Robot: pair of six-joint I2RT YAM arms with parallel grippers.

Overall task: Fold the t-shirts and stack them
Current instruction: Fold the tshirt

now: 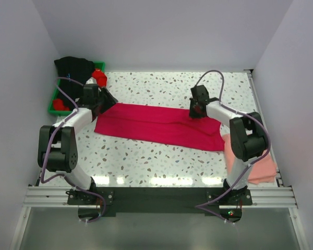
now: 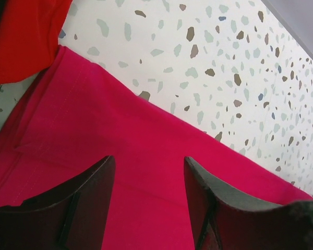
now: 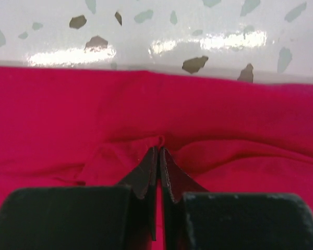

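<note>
Mid-frame on the desk, the crimson-pink shirt lies half-folded; my right tool pinches its upper edge, my left tool hovers part open, empty. Upper left, black shirt and bright red shirt wait unfolded.

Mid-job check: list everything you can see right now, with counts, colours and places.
crimson shirt: 1, crimson-pink, long strip across table middle
salmon shirt: 1, salmon-pink, near right edge
black shirt: 1, black, over tray
red shirt: at least 1, bright red, in tray
tray: 1, green, far left corner
table: 1, white speckled
left claw: 1, black, open over crimson shirt's left end
right claw: 1, black, shut on crimson shirt
</note>
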